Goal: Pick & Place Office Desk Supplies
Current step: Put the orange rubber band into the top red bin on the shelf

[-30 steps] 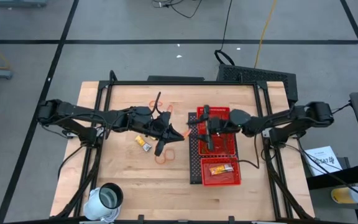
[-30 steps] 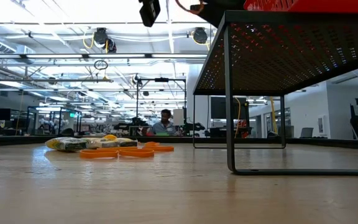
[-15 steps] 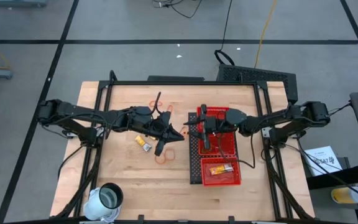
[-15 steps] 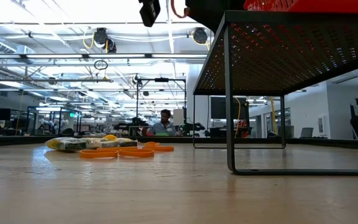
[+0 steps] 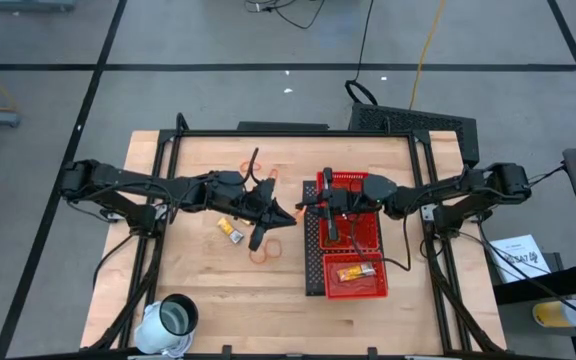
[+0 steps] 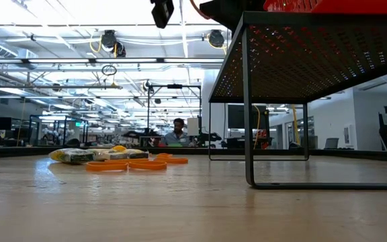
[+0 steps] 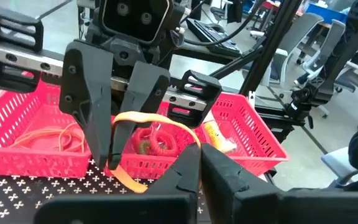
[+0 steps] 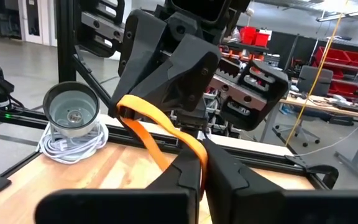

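Right end effector has closed on the rubber band held by left end effector; packet, loops at nine o'clock of tray remain on worktop.

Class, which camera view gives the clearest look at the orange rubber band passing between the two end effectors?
The right wrist view: the rubber band fills the middle, pinched by both the left end effector and the right end effector. The left wrist view shows it too, partly hidden. In the high view it is a speck; the low view hardly shows it.
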